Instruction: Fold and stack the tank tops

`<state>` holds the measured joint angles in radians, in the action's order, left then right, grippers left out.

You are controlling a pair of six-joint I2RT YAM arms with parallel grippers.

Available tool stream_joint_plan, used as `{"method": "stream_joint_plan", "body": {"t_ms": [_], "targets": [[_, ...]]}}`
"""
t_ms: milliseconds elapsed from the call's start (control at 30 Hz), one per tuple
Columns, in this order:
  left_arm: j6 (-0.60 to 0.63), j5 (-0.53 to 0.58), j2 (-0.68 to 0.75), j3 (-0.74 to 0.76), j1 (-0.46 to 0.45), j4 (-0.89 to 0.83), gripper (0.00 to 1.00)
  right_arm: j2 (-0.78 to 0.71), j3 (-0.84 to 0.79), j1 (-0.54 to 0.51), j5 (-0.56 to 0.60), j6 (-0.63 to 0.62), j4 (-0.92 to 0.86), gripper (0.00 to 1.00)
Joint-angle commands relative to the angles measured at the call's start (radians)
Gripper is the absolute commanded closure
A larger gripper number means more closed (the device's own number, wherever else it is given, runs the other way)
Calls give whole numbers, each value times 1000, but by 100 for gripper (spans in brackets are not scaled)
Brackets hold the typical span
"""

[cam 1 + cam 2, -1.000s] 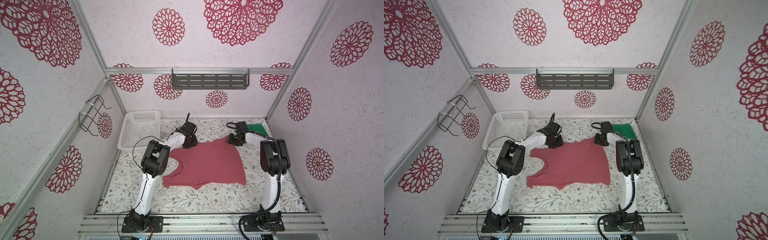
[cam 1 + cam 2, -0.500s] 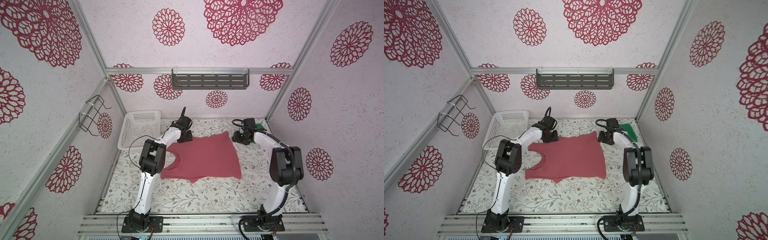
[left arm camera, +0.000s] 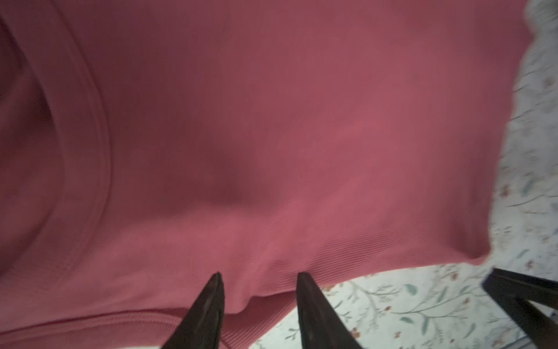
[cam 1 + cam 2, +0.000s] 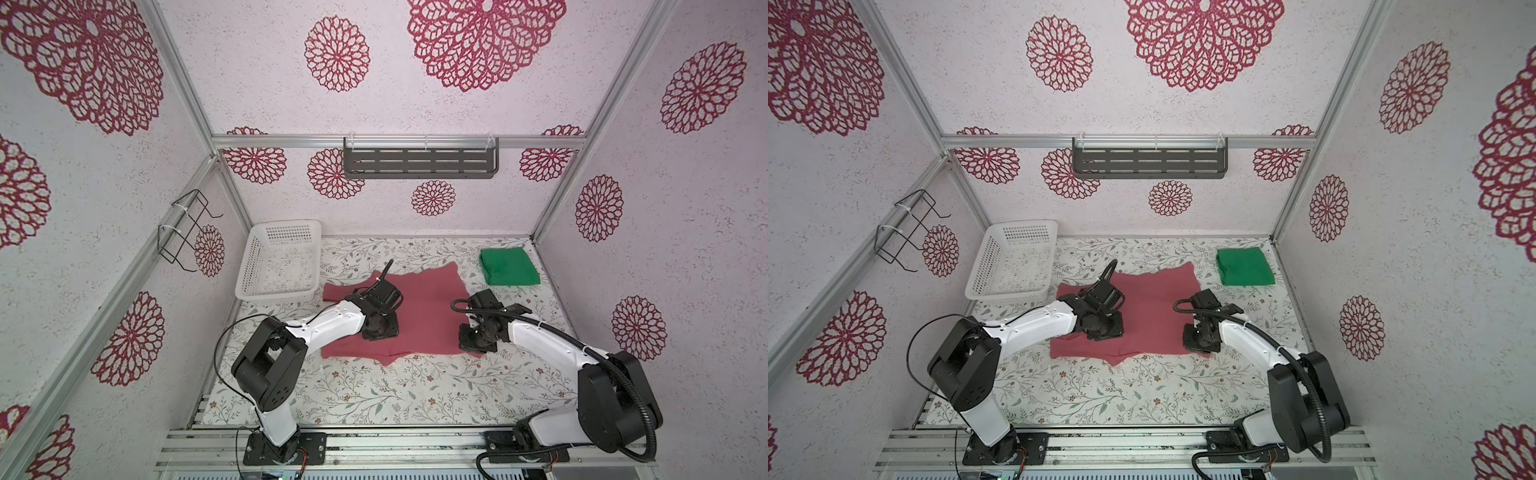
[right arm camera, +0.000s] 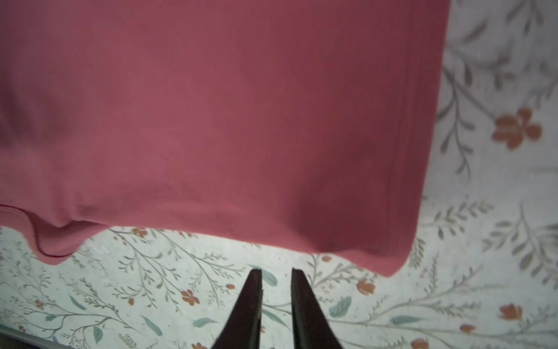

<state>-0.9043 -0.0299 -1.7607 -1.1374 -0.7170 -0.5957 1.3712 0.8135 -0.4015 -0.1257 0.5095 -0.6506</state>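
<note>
both top views show white basket beside pink top (left jaws apart, right jaws barely apart).

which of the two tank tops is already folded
The green tank top: it sits as a compact folded square in the far right corner of the table. The pink-red tank top lies spread out flat in the middle.

Bright, even top views, wrist views dimmer — motion-blurred
</note>
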Motion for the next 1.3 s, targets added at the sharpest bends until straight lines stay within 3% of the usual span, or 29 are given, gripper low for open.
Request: {"method": "stream_joint_plan", "body": {"t_ms": [0,133,467,867,1267], "targets": [[-110,21,74,33,-39,0,58,-139,-11,10,66,84,-88,76],[-203,57,166,82,-78,-56,56,-192,-34,29,81,95,-163,68],[-413,-24,206,252,-153,18,55,-245,-118,160,21,90,-125,68],[-379,-32,92,215,-151,63,54,-217,-193,161,2,88,16,64],[-366,-15,66,221,-120,79,75,-54,-190,151,-4,77,163,66]]}}
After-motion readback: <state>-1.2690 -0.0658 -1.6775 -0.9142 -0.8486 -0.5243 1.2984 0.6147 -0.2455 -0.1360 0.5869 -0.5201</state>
